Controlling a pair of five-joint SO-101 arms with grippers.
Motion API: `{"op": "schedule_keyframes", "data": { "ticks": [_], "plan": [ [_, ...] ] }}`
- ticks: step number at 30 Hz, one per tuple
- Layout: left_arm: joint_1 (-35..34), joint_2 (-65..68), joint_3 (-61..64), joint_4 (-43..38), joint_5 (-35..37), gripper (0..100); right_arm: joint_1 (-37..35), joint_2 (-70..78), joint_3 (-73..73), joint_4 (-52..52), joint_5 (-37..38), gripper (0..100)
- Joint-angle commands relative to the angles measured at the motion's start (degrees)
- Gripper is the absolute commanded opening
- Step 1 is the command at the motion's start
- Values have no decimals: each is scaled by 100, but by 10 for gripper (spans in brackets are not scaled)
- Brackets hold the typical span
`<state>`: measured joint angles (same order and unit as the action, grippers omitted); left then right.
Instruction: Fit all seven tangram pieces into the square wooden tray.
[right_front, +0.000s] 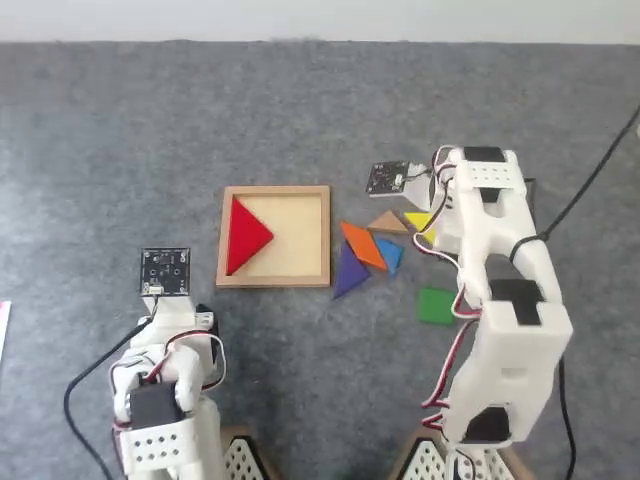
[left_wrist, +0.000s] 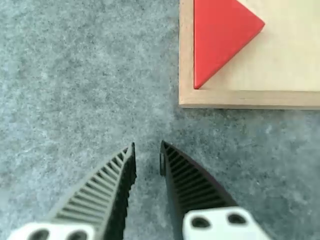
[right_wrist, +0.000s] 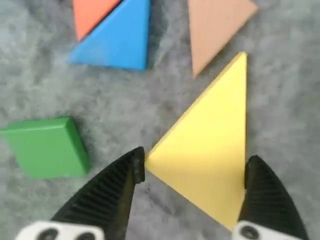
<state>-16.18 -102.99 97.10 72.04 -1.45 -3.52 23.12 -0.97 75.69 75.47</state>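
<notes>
Nearest the arm bases: left gripper hangs over the grey counter, jaws a narrow gap apart, holding nothing, just short of a tray corner.
Loose pieces, right side: green square lies alone; beyond it a purple triangle, an orange piece and a blue triangle sit touching.
Tray: square wooden tray holds only the red triangle, against its left wall. Six pieces remain outside.
Farther back: right gripper straddles the yellow triangle, jaws spread with a tip at each edge. The piece lies flat, with a tan triangle just beside it.
Step in hand: likely grasping the yellow piece.
Doing it well: one edge slants, so the piece may squirt out. Close slowly, lift straight up, and avoid nudging the tan triangle.
</notes>
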Motion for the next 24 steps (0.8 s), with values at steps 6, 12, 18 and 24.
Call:
{"op": "schedule_keyframes", "data": {
  "ticks": [6,12,18,24],
  "plan": [
    [26,-114,-66,26,0,80,-488,-1393,-53,242,-378,267],
    [26,-114,-66,26,0,80,-1429,-1736,-79,180,-914,267],
    [26,-114,-66,26,0,80,-2501,-1068,-835,-189,-1864,267],
    [26,-114,-66,26,0,80,-3099,435,-2233,-215,-2505,267]
  ]
}}
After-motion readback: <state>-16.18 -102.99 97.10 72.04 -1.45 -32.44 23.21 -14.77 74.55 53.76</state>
